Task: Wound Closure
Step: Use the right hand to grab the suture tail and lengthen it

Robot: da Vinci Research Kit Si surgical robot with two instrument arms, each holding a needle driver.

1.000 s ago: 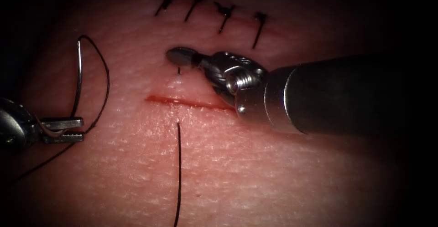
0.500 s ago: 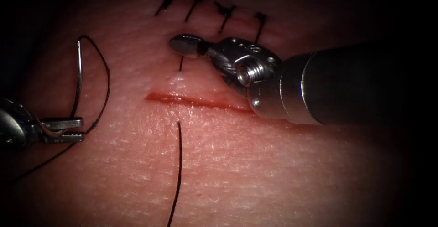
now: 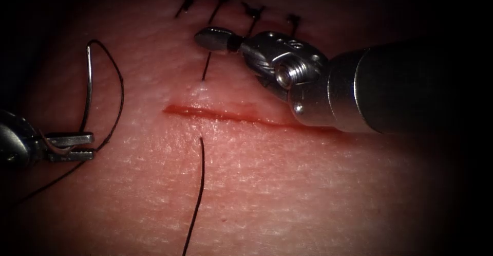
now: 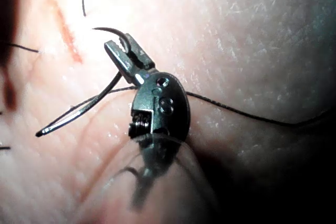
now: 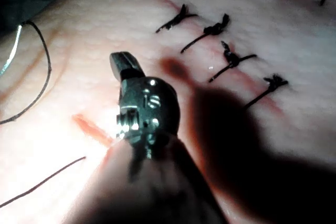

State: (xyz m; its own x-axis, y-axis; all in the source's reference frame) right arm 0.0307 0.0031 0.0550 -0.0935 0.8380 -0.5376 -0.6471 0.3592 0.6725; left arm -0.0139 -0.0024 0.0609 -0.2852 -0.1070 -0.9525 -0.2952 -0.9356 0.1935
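The left gripper pinches the needle nearer its tip, clear of the tissue, while the right gripper, pressed together on the thread, holds it taut above the cut.

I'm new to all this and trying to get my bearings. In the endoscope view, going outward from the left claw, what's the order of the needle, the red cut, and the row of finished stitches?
1. needle: held in the left claw, arching above it, outside the tissue.
2. cut: to its right, mid-picture.
3. finished stitches: farthest, along the top, beyond the right claw, which holds the thread.
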